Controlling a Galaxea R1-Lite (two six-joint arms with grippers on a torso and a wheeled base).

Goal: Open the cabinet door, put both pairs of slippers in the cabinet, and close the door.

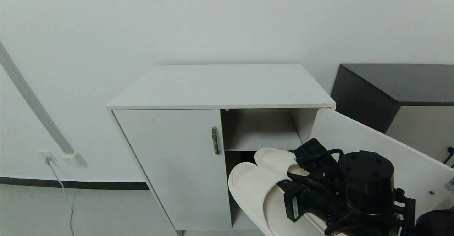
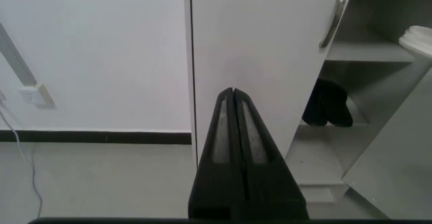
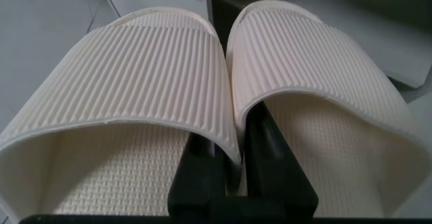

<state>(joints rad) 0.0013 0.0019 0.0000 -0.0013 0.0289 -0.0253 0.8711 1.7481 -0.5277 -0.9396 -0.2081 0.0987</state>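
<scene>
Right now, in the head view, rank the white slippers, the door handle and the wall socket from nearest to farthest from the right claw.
1. white slippers: held in the right claw, lower right.
2. door handle: on the closed door, up and left.
3. wall socket: far to the left, low down.

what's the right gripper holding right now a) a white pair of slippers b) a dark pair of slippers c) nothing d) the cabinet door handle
a: the right gripper is clamped on the inner edges of the white pair of slippers, held side by side in front of the open side of the cabinet.
</scene>
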